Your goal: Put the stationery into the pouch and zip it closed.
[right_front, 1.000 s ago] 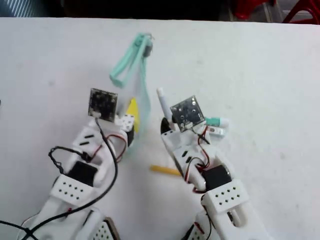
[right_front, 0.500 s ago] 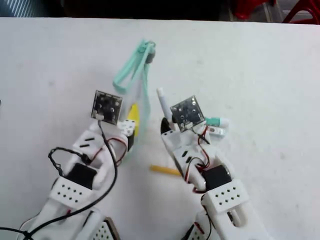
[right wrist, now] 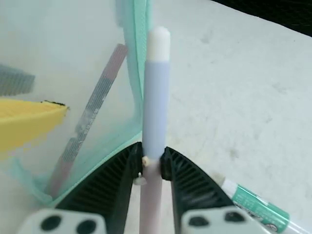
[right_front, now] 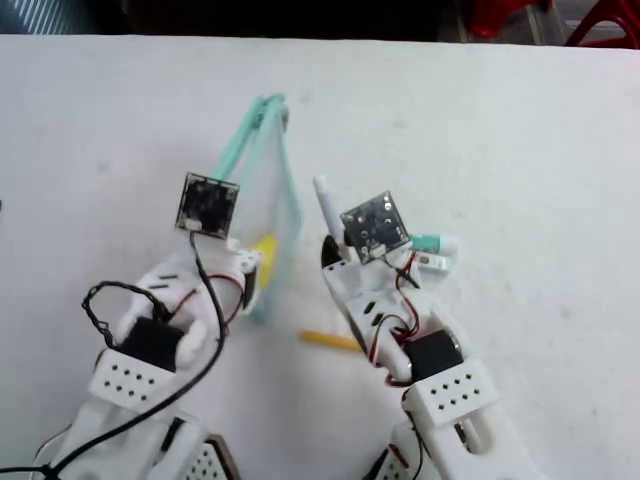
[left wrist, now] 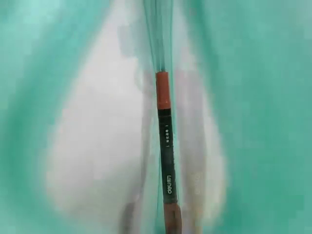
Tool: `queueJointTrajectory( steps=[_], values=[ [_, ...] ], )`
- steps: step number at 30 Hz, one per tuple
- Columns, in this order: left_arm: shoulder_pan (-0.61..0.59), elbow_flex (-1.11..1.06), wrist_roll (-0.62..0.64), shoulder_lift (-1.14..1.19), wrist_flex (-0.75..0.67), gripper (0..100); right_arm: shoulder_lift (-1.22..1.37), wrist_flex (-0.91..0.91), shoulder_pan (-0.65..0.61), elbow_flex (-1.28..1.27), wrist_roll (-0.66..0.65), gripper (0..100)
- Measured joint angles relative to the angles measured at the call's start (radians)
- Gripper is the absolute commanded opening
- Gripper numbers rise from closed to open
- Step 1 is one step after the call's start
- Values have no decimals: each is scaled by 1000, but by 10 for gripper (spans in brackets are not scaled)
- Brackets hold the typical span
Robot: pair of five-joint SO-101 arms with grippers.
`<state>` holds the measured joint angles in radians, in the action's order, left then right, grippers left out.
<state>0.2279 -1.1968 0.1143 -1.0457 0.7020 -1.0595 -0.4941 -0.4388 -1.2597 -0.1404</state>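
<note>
the pouch [right_front: 262, 185] is see-through plastic with teal edging, tipped up on its edge on the counter [right_front: 500, 130]. looking through its side, there's a black pen with reddish-brown ends [left wrist: 165, 161] inside. the right tool [right wrist: 151, 163] is clenched on a white and pale lilac pen [right wrist: 156, 97], held just beside the pouch's teal edge. the left tool [right_front: 252, 268] sits against the pouch's near end, can't tell if it's clamped or not. a green-capped marker [right_front: 432, 243] and a yellow stick [right_front: 330, 340] lie near the pouch.
</note>
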Motion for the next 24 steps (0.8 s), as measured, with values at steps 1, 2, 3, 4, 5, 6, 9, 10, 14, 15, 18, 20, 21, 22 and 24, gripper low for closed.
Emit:
queueJointTrajectory(
  steps=[1, 2, 3, 4, 5, 6, 9, 10, 14, 15, 18, 20, 21, 22, 24],
  values=[
    [0, 0, 0, -2, 5, 212, 0, 0, 0, 0, 0, 17],
    [0, 3, 0, -2, 15, 213, 0, 0, 0, 0, 0, 17],
    [0, 3, 0, -5, 23, 214, 0, 0, 0, 0, 0, 17],
    [0, 9, 0, -3, 35, 214, 0, 0, 0, 0, 0, 17],
    [0, 18, 0, 0, 48, 214, 0, 0, 0, 0, 0, 17],
    [0, 28, 0, 3, 68, 214, 0, 0, 0, 0, 0, 17],
    [0, 63, 0, 9, 138, 214, 0, 0, 0, 0, 0, 17],
    [0, 71, 0, 9, 157, 214, 0, 0, 0, 0, 0, 17],
    [0, 87, 3, 9, 193, 214, 0, 0, 0, 0, 0, 17],
    [0, 87, 3, 9, 193, 214, 0, 0, 0, 0, 0, 17],
    [0, 87, 3, -8, 195, 212, 0, 0, 0, 0, 0, 17],
    [0, 87, 5, -63, 209, 211, 0, 0, 0, 0, 0, 17],
    [0, 87, 5, -107, 218, 211, 0, 0, 0, 0, 0, 17],
    [2, 87, 5, -157, 226, 210, 0, 0, 0, 0, 0, 17],
    [6, 81, 5, -278, 239, 203, 0, 0, 0, 0, 0, 17]
  ],
)
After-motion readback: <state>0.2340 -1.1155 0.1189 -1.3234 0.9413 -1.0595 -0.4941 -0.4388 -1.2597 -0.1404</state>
